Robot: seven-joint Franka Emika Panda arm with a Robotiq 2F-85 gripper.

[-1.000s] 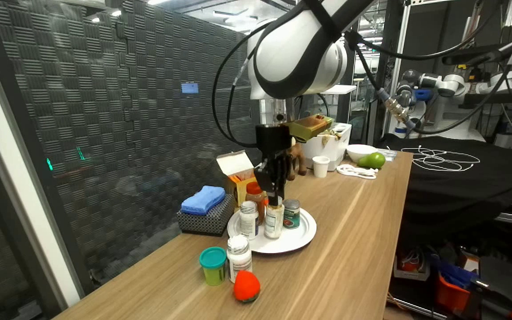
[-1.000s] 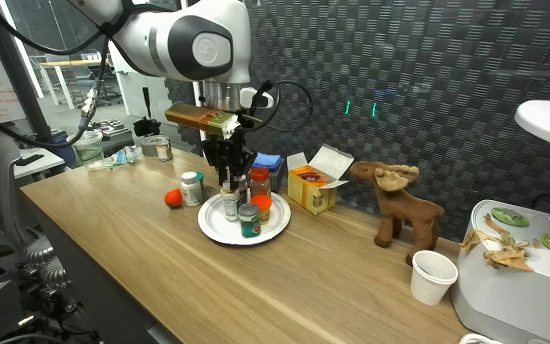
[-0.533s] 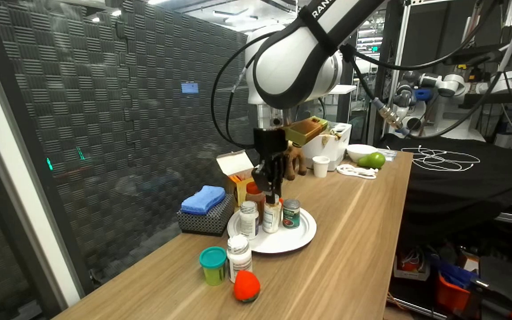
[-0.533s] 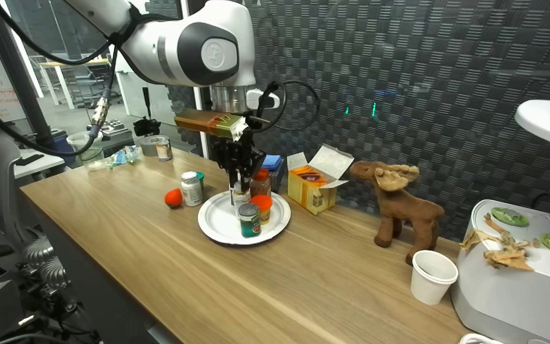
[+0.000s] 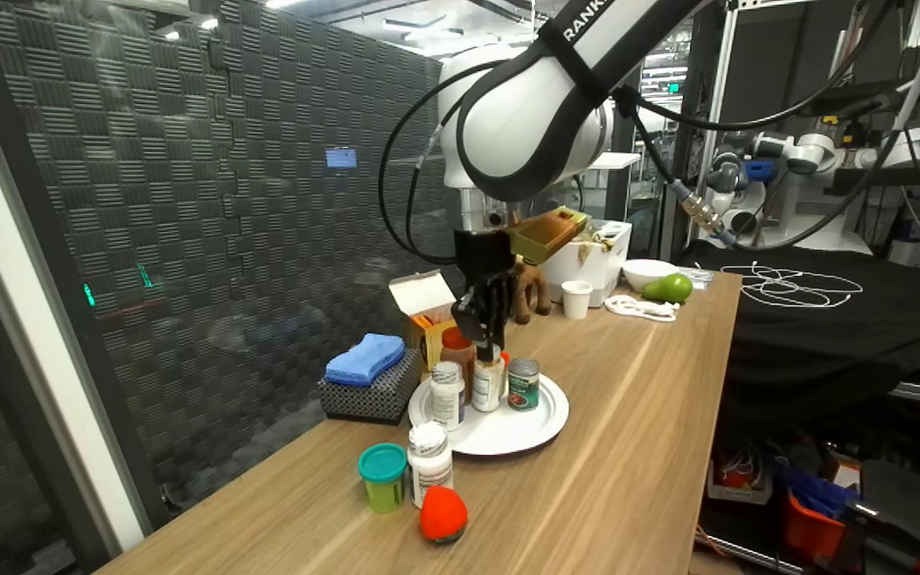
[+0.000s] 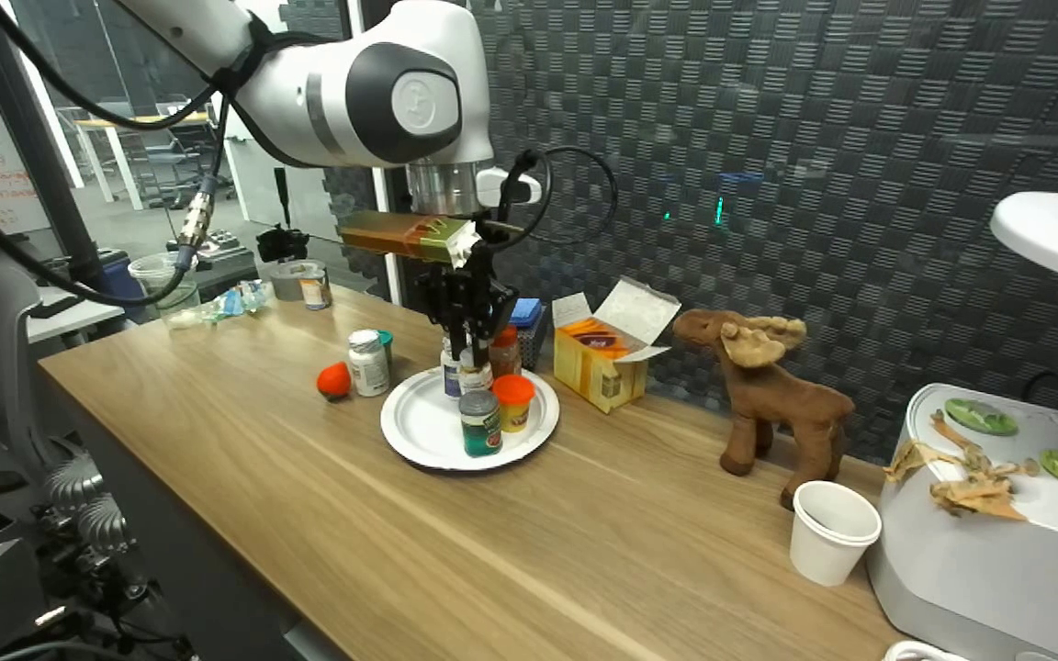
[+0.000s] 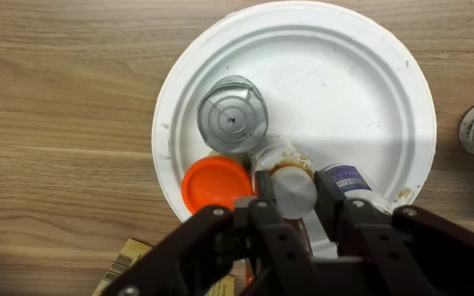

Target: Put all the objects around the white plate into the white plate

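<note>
My gripper (image 7: 295,187) is shut on the cap of a white bottle (image 5: 487,393), which it holds upright over the white plate (image 5: 536,435); whether its base touches the plate I cannot tell. Crowded around it on the plate are a grey-lidded green jar (image 6: 481,433), an orange-lidded yellow tub (image 6: 515,413), a red-capped brown jar (image 5: 457,342) and another white bottle (image 5: 447,399), partly hidden by a finger in the wrist view. Off the plate stand a third white bottle (image 5: 430,473), a green cup with a teal lid (image 5: 384,483) and a red ball (image 5: 442,513).
Beside the plate, a blue cloth (image 5: 366,359) lies on a dark patterned box (image 5: 376,395). An open yellow carton (image 6: 595,372) is close behind the plate. Farther along are a plush moose (image 6: 782,404), paper cups (image 6: 827,542) and a white appliance (image 6: 970,560).
The gripper has carried the white bottle across the plate toward the red-capped jar and orange-lidded tub. The orange-lidded tub has shifted slightly away from it, and the red-capped jar a little.
</note>
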